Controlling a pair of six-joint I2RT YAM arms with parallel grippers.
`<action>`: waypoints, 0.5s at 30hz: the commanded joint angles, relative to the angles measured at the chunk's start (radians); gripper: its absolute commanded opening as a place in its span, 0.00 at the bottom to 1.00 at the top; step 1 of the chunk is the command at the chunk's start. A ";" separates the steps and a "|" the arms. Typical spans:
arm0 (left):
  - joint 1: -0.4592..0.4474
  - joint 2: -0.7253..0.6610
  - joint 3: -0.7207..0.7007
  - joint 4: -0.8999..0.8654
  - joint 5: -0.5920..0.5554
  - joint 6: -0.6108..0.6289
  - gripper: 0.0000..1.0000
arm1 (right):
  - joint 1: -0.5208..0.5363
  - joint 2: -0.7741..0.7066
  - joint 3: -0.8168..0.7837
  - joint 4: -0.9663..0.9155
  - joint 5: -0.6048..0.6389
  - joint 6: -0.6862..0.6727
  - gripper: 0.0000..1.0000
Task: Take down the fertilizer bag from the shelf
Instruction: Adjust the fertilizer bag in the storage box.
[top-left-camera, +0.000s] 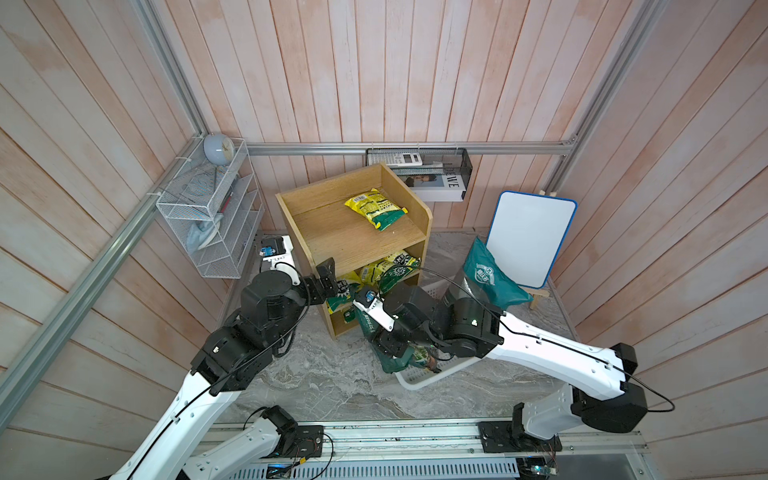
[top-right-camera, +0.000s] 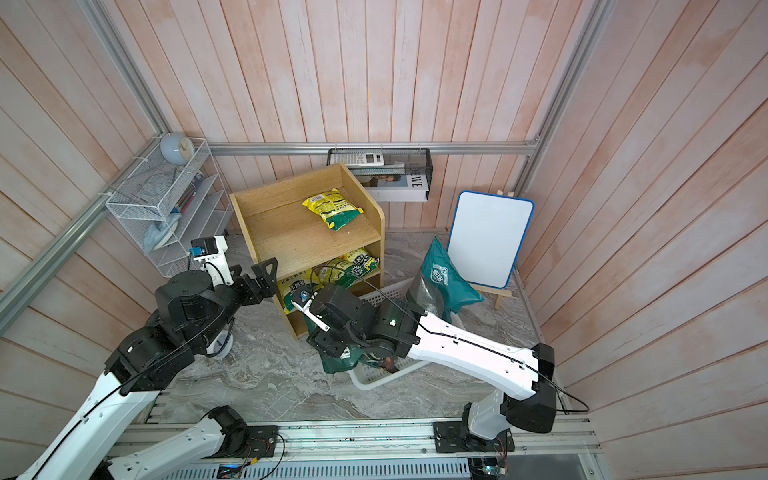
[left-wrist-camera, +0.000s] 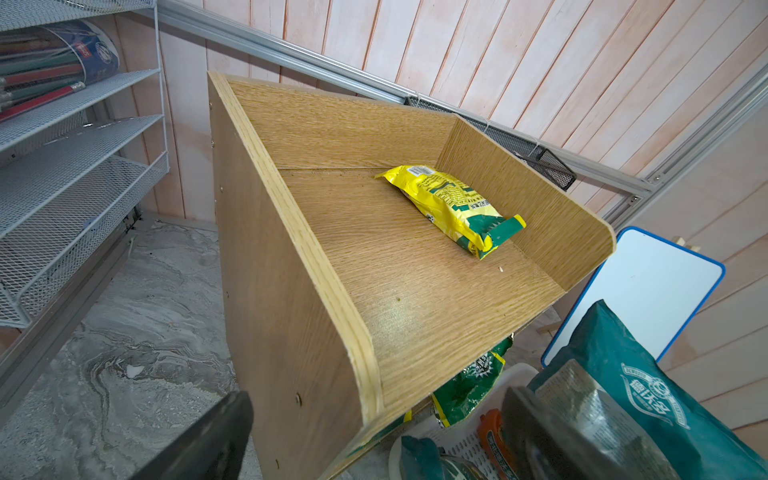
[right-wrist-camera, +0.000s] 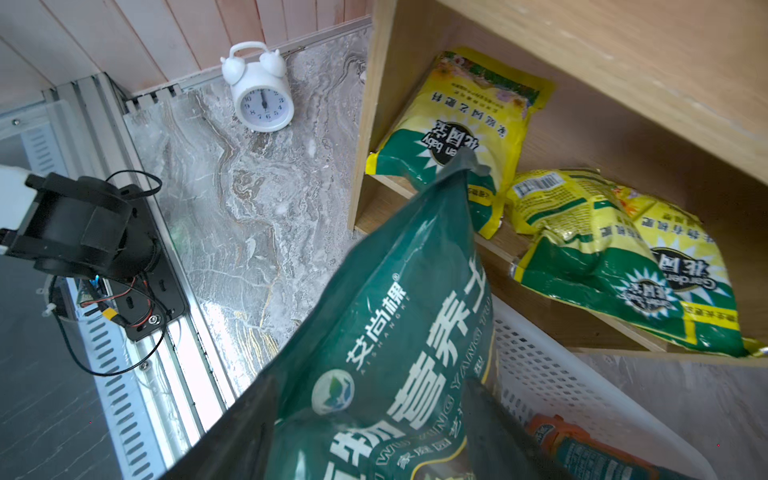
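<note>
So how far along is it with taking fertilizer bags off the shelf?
Partway. A teal bag stands at the far end of the white basket. The right end effector straddles a dark green bag above the basket; whether it grips, I cannot tell. Left to do: a yellow bag lies on the shelf, top tier, with yellow-green bags on its middle tier. The left end effector hangs open beside it.

Left hand (left-wrist-camera: 376, 401), right hand (right-wrist-camera: 370, 386): jaws apart
</note>
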 joint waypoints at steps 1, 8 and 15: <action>0.002 -0.017 0.007 -0.025 -0.042 0.000 1.00 | 0.027 0.028 0.031 -0.006 0.031 -0.032 0.77; 0.002 -0.051 -0.020 -0.021 -0.076 -0.006 1.00 | 0.063 0.047 0.081 -0.006 0.081 -0.061 0.78; 0.002 -0.064 -0.027 -0.019 -0.089 -0.009 1.00 | 0.104 0.090 0.116 -0.032 0.109 -0.054 0.78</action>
